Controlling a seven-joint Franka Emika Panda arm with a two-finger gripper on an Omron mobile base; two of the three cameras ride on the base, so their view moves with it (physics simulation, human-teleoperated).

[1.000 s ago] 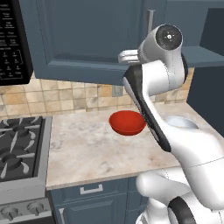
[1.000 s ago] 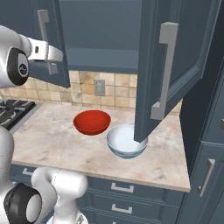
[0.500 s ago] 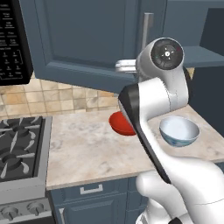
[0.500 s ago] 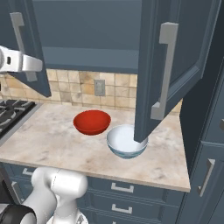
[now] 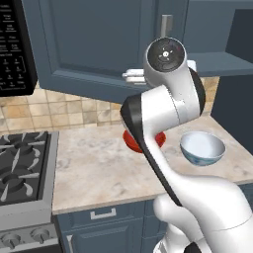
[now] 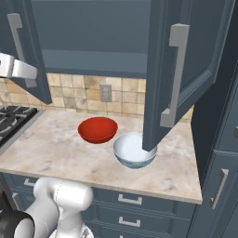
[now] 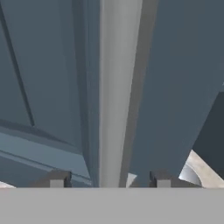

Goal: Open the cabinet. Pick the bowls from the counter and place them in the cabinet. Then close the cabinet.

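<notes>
Two bowls (image 6: 135,150) beneath open cabinet (image 6: 186,69)

Even, diffuse rendered light; soft faint shadows; mild gloss on arm; hand view close-up slightly soft.

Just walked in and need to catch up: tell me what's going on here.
The robot arm is working the left door of the wall cabinet: its claw is open, fingertips either side of the silver bar handle. Both cabinet doors already stand open. The red bowl and the white bowl sit side by side on the counter, not yet picked up.
</notes>
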